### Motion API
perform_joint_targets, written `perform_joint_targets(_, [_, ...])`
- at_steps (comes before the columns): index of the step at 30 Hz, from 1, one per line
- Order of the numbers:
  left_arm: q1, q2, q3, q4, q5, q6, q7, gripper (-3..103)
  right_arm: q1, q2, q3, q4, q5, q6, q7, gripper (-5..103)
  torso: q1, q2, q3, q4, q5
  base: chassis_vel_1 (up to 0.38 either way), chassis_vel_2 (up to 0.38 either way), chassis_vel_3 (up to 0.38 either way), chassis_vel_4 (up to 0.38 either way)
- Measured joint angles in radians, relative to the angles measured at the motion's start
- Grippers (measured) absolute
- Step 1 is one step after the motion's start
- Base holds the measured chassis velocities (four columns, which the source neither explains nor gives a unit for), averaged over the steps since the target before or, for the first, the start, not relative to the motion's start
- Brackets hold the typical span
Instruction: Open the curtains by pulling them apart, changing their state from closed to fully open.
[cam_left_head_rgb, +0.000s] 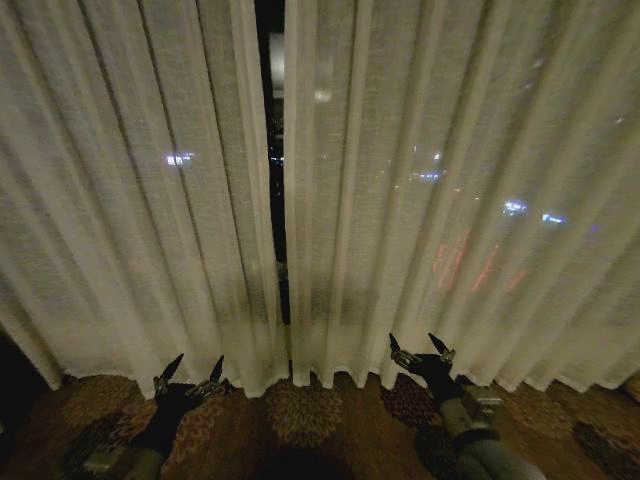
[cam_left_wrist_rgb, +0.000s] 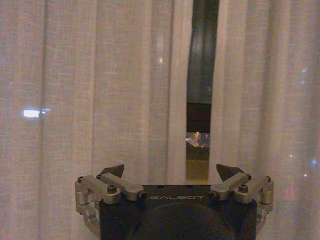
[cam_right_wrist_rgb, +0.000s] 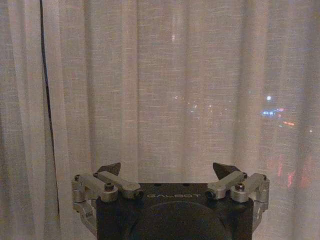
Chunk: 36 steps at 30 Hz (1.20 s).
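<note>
Two sheer cream curtains hang to the floor in front of me, the left panel (cam_left_head_rgb: 130, 200) and the right panel (cam_left_head_rgb: 450, 200), with a narrow dark gap (cam_left_head_rgb: 272, 150) between them. City lights glow through the fabric. My left gripper (cam_left_head_rgb: 189, 369) is open, low in front of the left panel's hem and holding nothing. Open as well, my right gripper (cam_left_head_rgb: 420, 346) points at the lower part of the right panel. In the left wrist view the left gripper (cam_left_wrist_rgb: 170, 172) faces the left panel (cam_left_wrist_rgb: 100, 90) beside the gap (cam_left_wrist_rgb: 202, 65). The right gripper (cam_right_wrist_rgb: 166, 169) faces the right panel (cam_right_wrist_rgb: 190, 85).
Patterned brown carpet (cam_left_head_rgb: 300, 420) lies under the hems. Through the gap, a dark window with a sill and distant lights (cam_left_wrist_rgb: 198, 137) shows.
</note>
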Motion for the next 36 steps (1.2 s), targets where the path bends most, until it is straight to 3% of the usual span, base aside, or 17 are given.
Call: perform_joint_targets(36, [0.002, -0.008, -0.007, -0.002, 0.001, -0.019, 0.003, 100, -0.015, 0.01, -0.052, -0.008, -0.027, 0.026, -0.023, 100, 0.0, 0.0, 0.0, -0.0001, -0.0001, -0.056, 0.267, 0.051, -0.266])
